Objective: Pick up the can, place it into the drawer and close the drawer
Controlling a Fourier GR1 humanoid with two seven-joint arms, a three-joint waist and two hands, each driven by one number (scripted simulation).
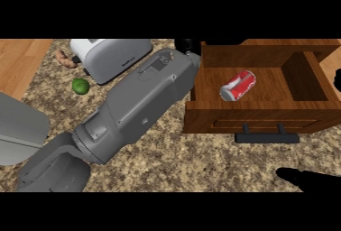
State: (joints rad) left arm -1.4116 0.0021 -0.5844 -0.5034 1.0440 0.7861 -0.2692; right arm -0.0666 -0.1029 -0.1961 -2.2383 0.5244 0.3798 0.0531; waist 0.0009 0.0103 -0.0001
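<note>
The red can (237,85) lies on its side on the floor of the open wooden drawer (253,118), near its left wall. No hand touches it. My left forearm runs from the lower left up to the drawer's far left corner. Only a bit of my black left hand (183,44) shows there, at the top of the view, beside the drawer's left wall. My right hand (307,178) lies low at the lower right on the counter, its fingers stretched out to the left and holding nothing. The drawer's black handle (266,137) faces me.
A grey and white toaster (112,56) stands at the upper left, with a green fruit (80,85) and a brown food item (64,59) next to it. A grey rounded shape (16,131) fills the left edge. The speckled counter (200,158) spreads in front of the drawer.
</note>
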